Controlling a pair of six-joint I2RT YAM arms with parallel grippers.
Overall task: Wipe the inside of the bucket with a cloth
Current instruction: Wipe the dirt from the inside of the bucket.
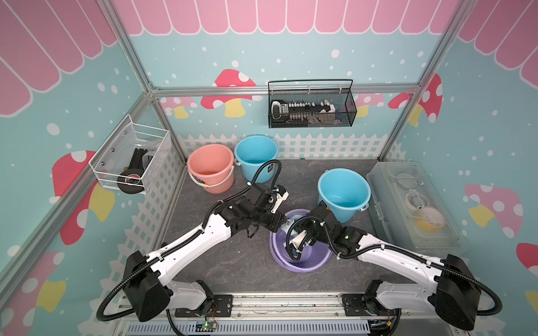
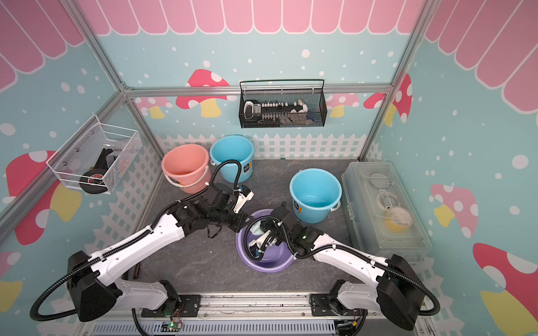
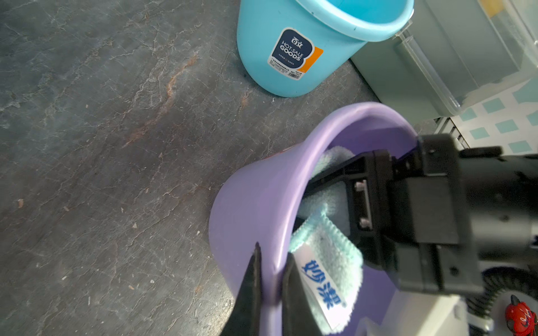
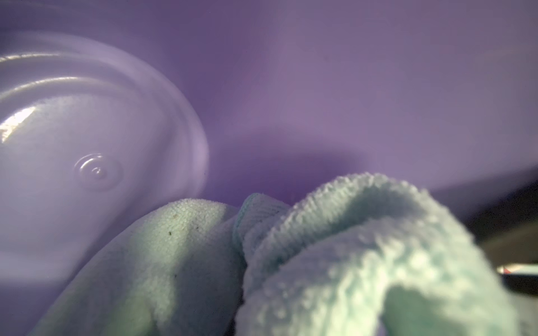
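Note:
A purple bucket sits at the middle of the table and looks tipped to one side. My left gripper is shut on its rim, one finger outside the wall and one inside. My right gripper reaches into the bucket; its black fingers are buried in the pale mint-green cloth, shut on it. The cloth bunches against the inner wall near the bucket's rim. The right fingertips are hidden by the cloth.
A blue bucket stands just behind the purple one. A pink bucket and another blue one stand at the back left. A clear plastic box lines the right edge. Wire baskets hang on the walls.

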